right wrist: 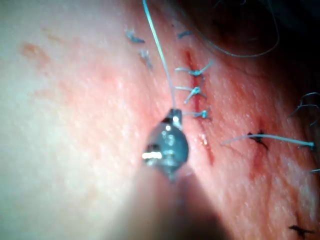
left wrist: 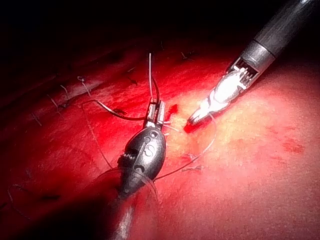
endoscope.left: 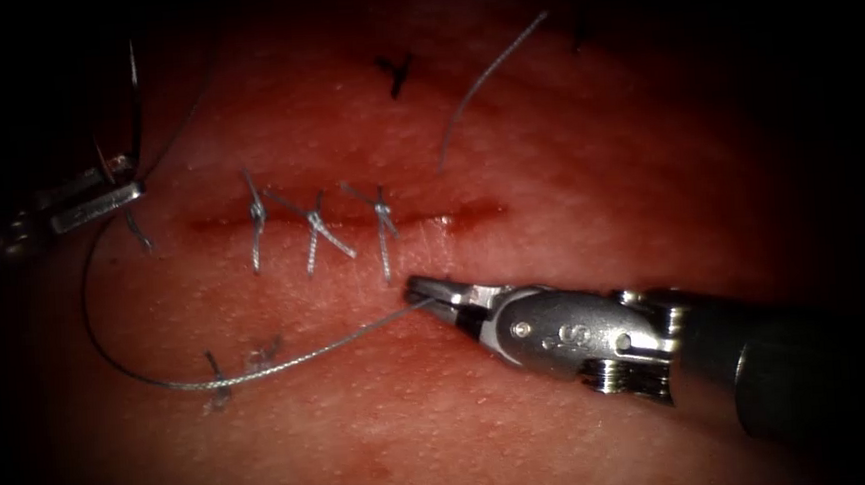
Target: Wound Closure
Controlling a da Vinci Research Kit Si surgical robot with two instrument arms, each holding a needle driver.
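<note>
The tissue [endoscope.left: 548, 165] has a horizontal cut [endoscope.left: 456, 214] with three knotted stitches [endoscope.left: 316, 225] across its left and middle parts. At the far left, beyond the cut's left end, my left tool [endoscope.left: 109, 197] is shut on the dark curved needle [endoscope.left: 133, 100] near its lower end. The needle rises free of the tissue. Thread [endoscope.left: 211, 383] arcs from there down and across to my right tool [endoscope.left: 421, 293], which is shut on it just below the rightmost stitch. The left wrist view has the left tool [left wrist: 155, 116], the needle [left wrist: 157, 92] and the right tool [left wrist: 196, 119]. In the right wrist view the right tool [right wrist: 174, 116] grips the thread [right wrist: 157, 50].
A loose thread end [endoscope.left: 487, 74] lies on the tissue above the cut's right part. Dark marks [endoscope.left: 397, 71] and short cut thread ends [endoscope.left: 218, 371] dot the surface. Red fluid lines the cut. The right tool's shaft [endoscope.left: 760, 363] crosses the lower right.
</note>
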